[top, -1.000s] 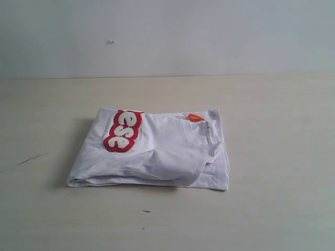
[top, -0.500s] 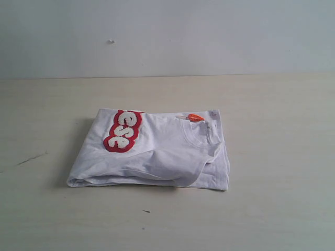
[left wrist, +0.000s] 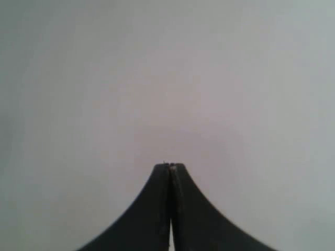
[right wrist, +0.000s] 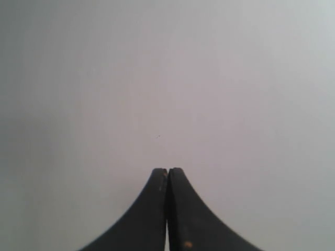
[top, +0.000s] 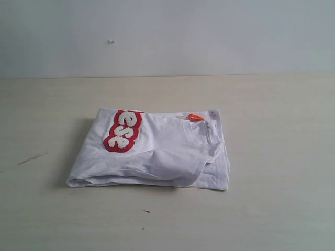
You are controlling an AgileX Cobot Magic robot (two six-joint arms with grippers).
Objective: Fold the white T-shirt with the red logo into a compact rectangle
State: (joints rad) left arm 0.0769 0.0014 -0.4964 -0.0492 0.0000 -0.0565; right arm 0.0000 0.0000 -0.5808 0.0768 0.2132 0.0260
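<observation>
White T-shirt (top: pixel 157 151) lies folded on the table (top: pixel 277 157); left claw (left wrist: pixel 170 168) and right claw (right wrist: pixel 167 172) both pressed together.

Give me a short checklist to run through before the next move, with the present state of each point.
1. T-shirt folded into a compact block on the table: ok.
2. Fold edges flat and even: not ok, the top layer bulges near the front edge.
3. Logo on top: ok, though only part of it shows, at the left end.
4. Left claw shut and empty: ok.
5. Right claw shut and empty: ok.
6. Arms clear of the T-shirt: ok, neither appears in the exterior view.
</observation>
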